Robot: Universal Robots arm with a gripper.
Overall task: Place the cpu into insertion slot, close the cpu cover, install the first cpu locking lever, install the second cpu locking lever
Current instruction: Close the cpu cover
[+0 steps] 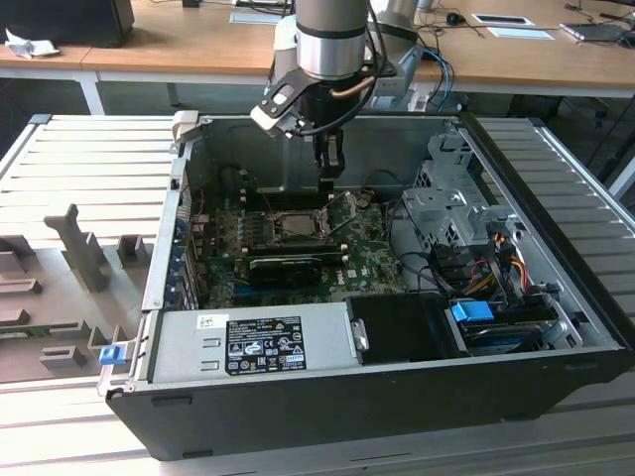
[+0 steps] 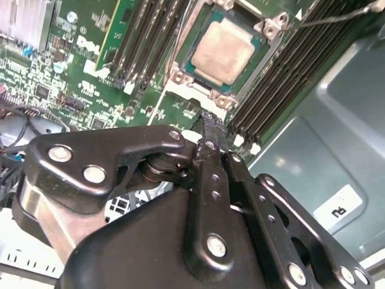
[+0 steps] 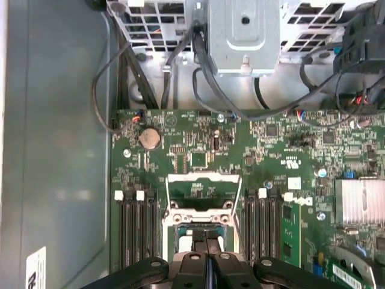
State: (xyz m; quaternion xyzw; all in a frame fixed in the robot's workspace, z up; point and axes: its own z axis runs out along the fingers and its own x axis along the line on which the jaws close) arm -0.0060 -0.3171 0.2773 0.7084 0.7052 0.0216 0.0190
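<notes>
With the cpu (image 2: 225, 51) already seated in the insertion slot (image 2: 194, 60) and the cpu cover (image 3: 203, 179) standing open, the gripper (image 2: 210, 123) is held pinched together and empty just above that slot, apparently so that one narrow tip is presented.

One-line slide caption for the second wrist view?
Shut black end effector beside the small silver-grey square cpu, seated in the black insertion slot of the green board.

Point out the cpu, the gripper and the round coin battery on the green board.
cpu (image 2: 225, 51), second wrist view, middle of its dull metal top.
gripper (image 3: 207, 236), first wrist view, where its shut fingertips meet.
coin battery (image 3: 149, 138), first wrist view, centre of its round face.
</notes>
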